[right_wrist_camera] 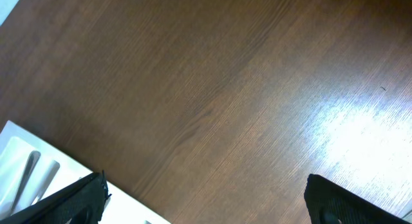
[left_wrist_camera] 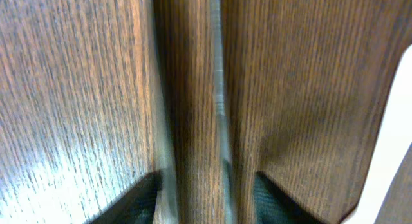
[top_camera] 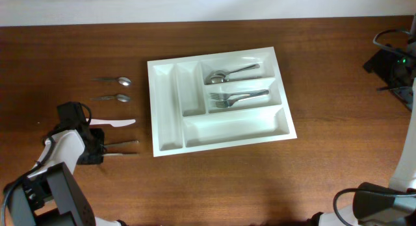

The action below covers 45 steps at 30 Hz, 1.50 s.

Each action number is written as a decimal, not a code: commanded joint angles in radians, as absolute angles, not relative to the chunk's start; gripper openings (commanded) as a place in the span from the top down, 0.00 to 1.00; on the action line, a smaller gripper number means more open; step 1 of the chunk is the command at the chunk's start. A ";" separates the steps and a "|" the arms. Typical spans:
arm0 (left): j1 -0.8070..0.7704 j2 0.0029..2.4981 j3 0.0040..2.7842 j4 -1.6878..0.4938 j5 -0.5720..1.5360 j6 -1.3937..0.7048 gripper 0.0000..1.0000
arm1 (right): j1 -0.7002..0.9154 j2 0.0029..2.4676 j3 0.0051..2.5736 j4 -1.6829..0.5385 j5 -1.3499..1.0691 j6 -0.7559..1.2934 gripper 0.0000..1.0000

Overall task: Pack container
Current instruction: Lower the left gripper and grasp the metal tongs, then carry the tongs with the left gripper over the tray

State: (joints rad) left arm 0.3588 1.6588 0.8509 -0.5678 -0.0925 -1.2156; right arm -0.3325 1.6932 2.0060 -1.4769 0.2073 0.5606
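Tray [top_camera: 227, 130] sits mid-table [top_camera: 325, 174], turned a little off square. I see spoons [top_camera: 224, 75] in its top long slot and forks [top_camera: 235, 96] in the middle one.

Loose on the wood left of the tray, top to bottom:
- two loose spoons [top_camera: 116, 80]
- a white knife [top_camera: 116, 123]
- two thin metal knives [top_camera: 123, 143] lying side by side

Left gripper [top_camera: 96, 147] is low at the handle end of the metal knives. Its wrist view is blurry, but both dark fingers [left_wrist_camera: 132, 201] show well apart with two metal strips running between them. I can't tell if either finger touches metal. A white edge at that view's right looks like the white knife.

Right gripper [right_wrist_camera: 205, 185] hangs over bare wood, well right of the tray, fingers spread wide and holding nothing. A tray corner with utensil handles shows at the lower left of its view.
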 commanded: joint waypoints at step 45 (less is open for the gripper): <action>-0.124 1.258 1.076 -0.627 0.098 -0.267 0.98 | -0.334 1.695 2.010 -1.477 0.209 0.554 0.01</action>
State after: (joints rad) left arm -0.0269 1.2278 1.0626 -0.6678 0.0753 -0.3561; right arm -0.3325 1.6932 2.0060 -1.4769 0.2073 0.5602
